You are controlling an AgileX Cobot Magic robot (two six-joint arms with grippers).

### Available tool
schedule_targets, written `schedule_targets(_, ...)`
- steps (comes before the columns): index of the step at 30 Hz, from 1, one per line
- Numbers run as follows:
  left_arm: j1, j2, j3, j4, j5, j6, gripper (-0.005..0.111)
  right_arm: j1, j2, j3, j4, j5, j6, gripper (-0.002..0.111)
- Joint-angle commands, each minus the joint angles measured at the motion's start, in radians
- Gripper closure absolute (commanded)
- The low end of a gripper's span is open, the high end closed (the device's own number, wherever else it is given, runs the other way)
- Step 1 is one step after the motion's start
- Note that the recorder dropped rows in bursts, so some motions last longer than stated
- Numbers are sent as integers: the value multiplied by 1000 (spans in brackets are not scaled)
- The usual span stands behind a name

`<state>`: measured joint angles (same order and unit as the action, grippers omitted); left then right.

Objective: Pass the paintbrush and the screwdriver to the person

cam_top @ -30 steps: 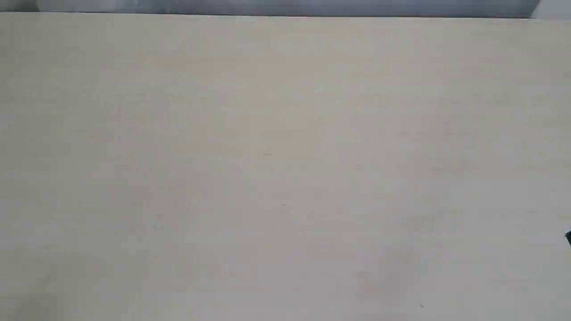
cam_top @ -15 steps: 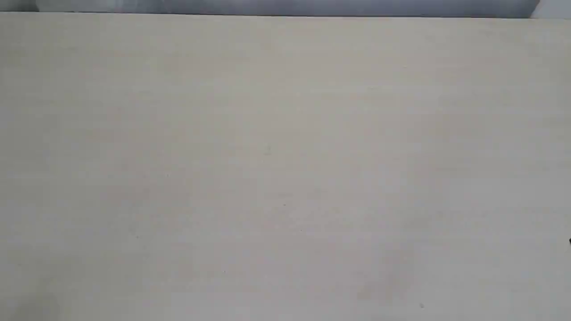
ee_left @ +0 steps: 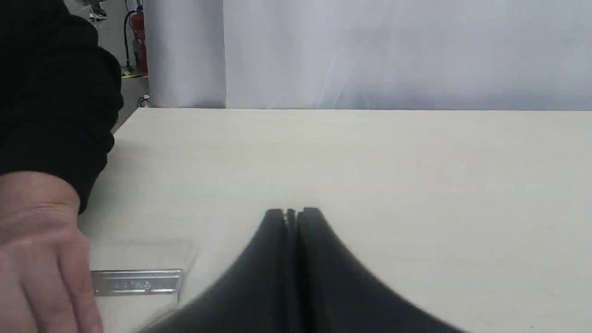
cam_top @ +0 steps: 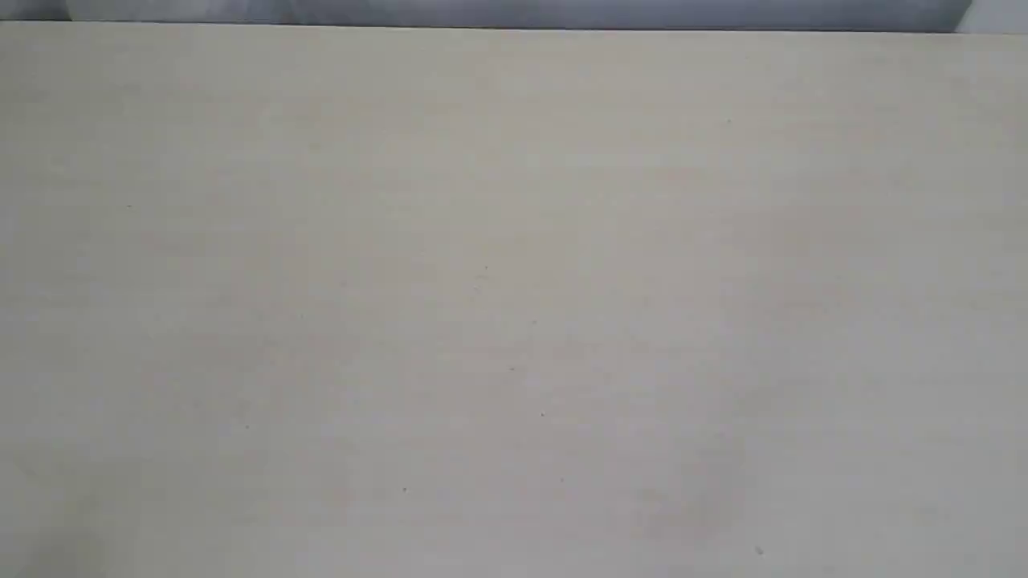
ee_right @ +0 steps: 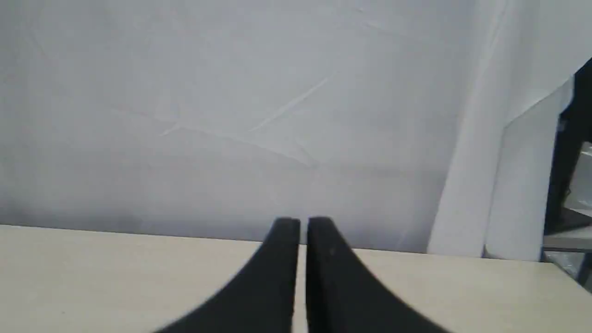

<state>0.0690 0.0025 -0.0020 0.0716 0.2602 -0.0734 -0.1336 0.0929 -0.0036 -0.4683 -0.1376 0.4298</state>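
The paintbrush (ee_left: 136, 282) lies flat on the pale table (cam_top: 514, 289); its silver ferrule and pale bristles show in the left wrist view. The person's hand (ee_left: 41, 249), with a dark sleeve (ee_left: 51, 92), rests on the table and covers one end of the brush. My left gripper (ee_left: 291, 212) is shut and empty, well above the table. My right gripper (ee_right: 303, 222) is shut with nothing in it, pointing at the table's far edge. The screwdriver is out of view. The exterior view shows neither gripper, only bare tabletop.
A white curtain (ee_left: 370, 51) hangs behind the table's far edge (ee_left: 351, 110). A red fire extinguisher (ee_left: 138, 44) stands on the floor beyond the table corner. A white panel and dark frame (ee_right: 569, 152) stand off the table's side in the right wrist view.
A small dark shape at the right edge of the exterior view slid out of the frame. The tabletop there is otherwise unchanged.
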Motion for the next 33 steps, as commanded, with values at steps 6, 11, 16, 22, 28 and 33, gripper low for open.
schedule_targets(6, -6, -2, 2, -5, -8, -2, 107, 12, -4, 4, 261, 66, -287, 104)
schedule_targets(11, -6, -2, 2, -5, -8, -2, 107, 12, -4, 4, 321, 67, -342, 104)
schedule_targets(16, -6, -2, 2, -1, -13, -2, 107, 12, -4, 4, 386, 67, -408, 104)
schedule_targets(22, -6, -2, 2, -1, -11, -2, 107, 12, -4, 4, 401, 73, -423, 104)
schedule_targets(28, -6, -2, 2, -1, -11, -2, 107, 12, -4, 4, 401, 91, -419, 104)
schedule_targets(33, -6, -2, 2, -1, -11, -2, 107, 12, -4, 4, 401, 125, -415, 104)
